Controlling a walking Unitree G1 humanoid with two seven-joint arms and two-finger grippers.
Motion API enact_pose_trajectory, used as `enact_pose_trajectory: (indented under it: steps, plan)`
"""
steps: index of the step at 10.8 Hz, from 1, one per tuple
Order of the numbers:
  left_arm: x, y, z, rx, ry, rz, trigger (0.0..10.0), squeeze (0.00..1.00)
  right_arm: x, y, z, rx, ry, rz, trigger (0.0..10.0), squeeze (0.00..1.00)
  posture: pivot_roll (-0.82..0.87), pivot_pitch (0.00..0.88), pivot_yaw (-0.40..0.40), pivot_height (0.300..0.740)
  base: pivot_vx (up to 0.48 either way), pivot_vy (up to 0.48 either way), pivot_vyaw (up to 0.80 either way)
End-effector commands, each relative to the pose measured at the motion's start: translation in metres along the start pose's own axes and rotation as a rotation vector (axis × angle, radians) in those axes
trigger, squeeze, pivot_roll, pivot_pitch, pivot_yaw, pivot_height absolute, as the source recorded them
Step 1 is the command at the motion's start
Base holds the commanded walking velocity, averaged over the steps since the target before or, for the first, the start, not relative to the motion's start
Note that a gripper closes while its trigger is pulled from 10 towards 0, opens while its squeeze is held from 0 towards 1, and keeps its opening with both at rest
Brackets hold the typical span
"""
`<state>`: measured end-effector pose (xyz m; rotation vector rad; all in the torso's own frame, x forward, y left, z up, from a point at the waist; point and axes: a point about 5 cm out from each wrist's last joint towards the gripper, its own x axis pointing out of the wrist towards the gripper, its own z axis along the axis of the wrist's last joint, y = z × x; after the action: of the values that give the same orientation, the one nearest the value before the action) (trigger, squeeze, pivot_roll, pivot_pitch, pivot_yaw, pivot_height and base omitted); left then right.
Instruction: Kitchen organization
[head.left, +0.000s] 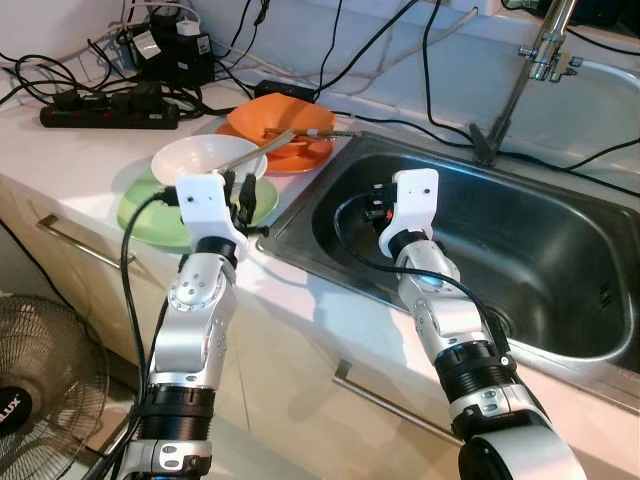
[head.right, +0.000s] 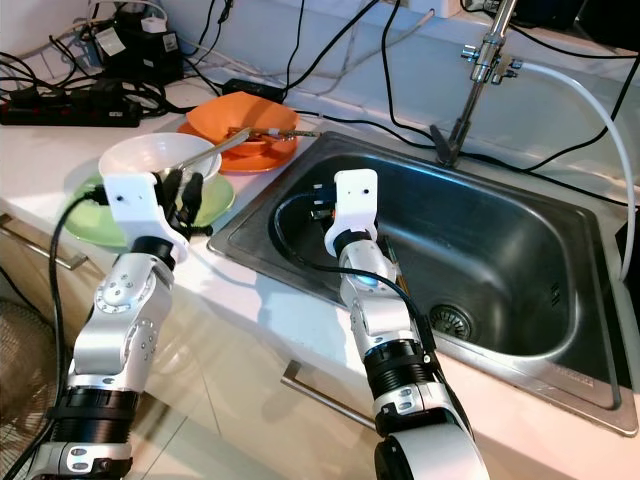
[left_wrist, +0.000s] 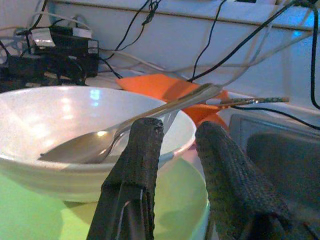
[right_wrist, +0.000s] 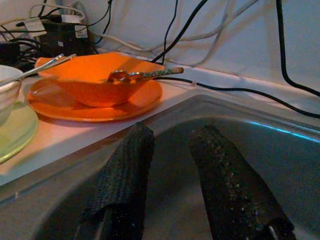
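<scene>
A white bowl (head.left: 200, 155) stands on a green plate (head.left: 140, 215) on the counter left of the sink, with a metal spoon (left_wrist: 100, 142) lying in it. Behind it an orange bowl (head.left: 280, 120) sits on an orange plate (head.left: 300, 158) and holds a second spoon (right_wrist: 145, 75). My left gripper (left_wrist: 177, 145) is open just in front of the white bowl's rim, over the green plate, holding nothing. Above the steel sink (head.left: 540, 260), near its left wall, my right gripper (right_wrist: 170, 155) is open and empty.
A faucet (head.left: 520, 80) rises at the sink's back edge. A power strip (head.left: 105, 115), adapters and many black cables lie along the back of the counter. Drawer handles (head.left: 390, 400) run below the counter front. A floor fan (head.left: 40, 390) stands at the lower left.
</scene>
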<state>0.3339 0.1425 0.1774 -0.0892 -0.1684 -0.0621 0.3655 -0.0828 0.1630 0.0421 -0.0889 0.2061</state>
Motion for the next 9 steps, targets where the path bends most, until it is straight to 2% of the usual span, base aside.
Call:
enact_pose_trajectory:
  steps: [1, 5, 7, 8, 9]
  plan:
    - [0.003, -0.004, 0.002, -0.002, -0.002, -0.017, 10.0, 0.00, 0.001, -0.002, 0.003, 0.005, -0.014, -0.008, 10.0, 0.00, 0.23, 0.008, -0.054, 0.740, 0.000, 0.000, 0.00]
    - [-0.002, 0.014, 0.006, 0.016, -0.020, 0.070, 10.0, 0.00, 0.001, -0.004, 0.003, 0.004, -0.013, -0.012, 10.0, 0.00, 0.24, 0.008, -0.056, 0.740, 0.000, 0.000, 0.00]
    - [-0.011, 0.036, 0.013, 0.051, -0.038, 0.154, 10.0, 0.00, 0.001, -0.002, 0.002, 0.005, -0.012, -0.003, 10.0, 0.00, 0.25, 0.003, -0.061, 0.740, 0.000, 0.000, 0.00]
    - [-0.012, 0.040, 0.014, 0.057, -0.043, 0.163, 10.0, 0.00, 0.001, -0.002, 0.002, 0.005, -0.010, -0.002, 10.0, 0.00, 0.25, 0.000, -0.064, 0.740, 0.000, 0.000, 0.00]
    - [-0.008, 0.031, 0.022, 0.040, -0.077, 0.112, 10.0, 0.00, 0.002, -0.002, 0.002, 0.003, -0.010, -0.002, 10.0, 0.00, 0.25, 0.000, -0.064, 0.740, 0.000, 0.000, 0.00]
